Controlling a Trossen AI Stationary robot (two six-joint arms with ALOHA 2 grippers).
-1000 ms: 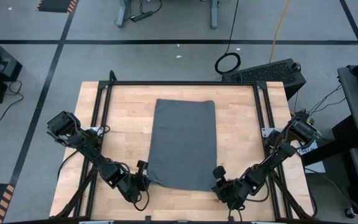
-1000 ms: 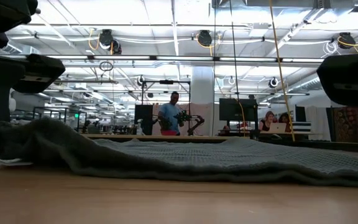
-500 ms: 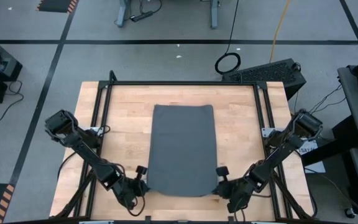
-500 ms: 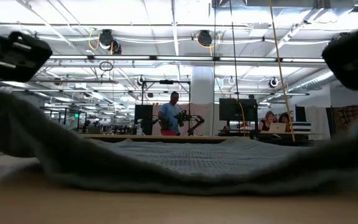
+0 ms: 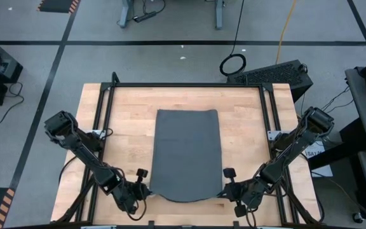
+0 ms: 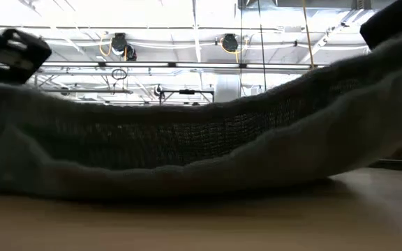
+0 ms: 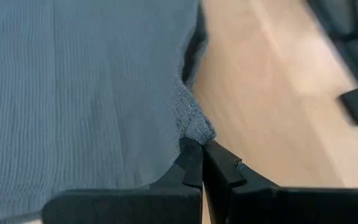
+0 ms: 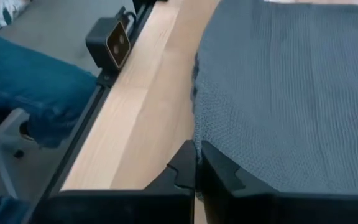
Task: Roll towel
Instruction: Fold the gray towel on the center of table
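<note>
The dark grey towel (image 5: pixel 187 152) lies lengthwise in the middle of the wooden table (image 5: pixel 119 127). Its far part rests flat on the wood, while its near edge (image 6: pixel 187 150) is raised and sags in the middle. My left gripper (image 5: pixel 143 186) is shut on the near left corner. My right gripper (image 5: pixel 226 187) is shut on the near right corner. In the low view the left gripper (image 6: pixel 12 54) and the right gripper (image 6: pixel 395 19) stand above the lifted edge. My left gripper pinches the towel's near left corner (image 7: pixel 195 132) between its two fingers (image 7: pixel 190 163), slanting down from the near left. The corner is lifted clear of the table and puckered at the fingers. My right gripper pinches the towel's near right corner (image 8: pixel 207 142) between its two fingers (image 8: pixel 214 163), slanting down from the near right. The corner is lifted clear, and the near edge hangs slack toward the other gripper.
A black metal frame (image 5: pixel 183 85) runs around the table's top. A small camera (image 8: pixel 113 41) sits on the frame at the near side, and a person's leg in blue trousers (image 8: pixel 30 87) shows beyond it. Bare wood lies on either side of the towel.
Both grippers have risen with the towel's near corners, the right one more and rolling as it went. The near edge has come up off the table and now sags between them. The far part stays on the wood, drawn slightly toward the near edge.
</note>
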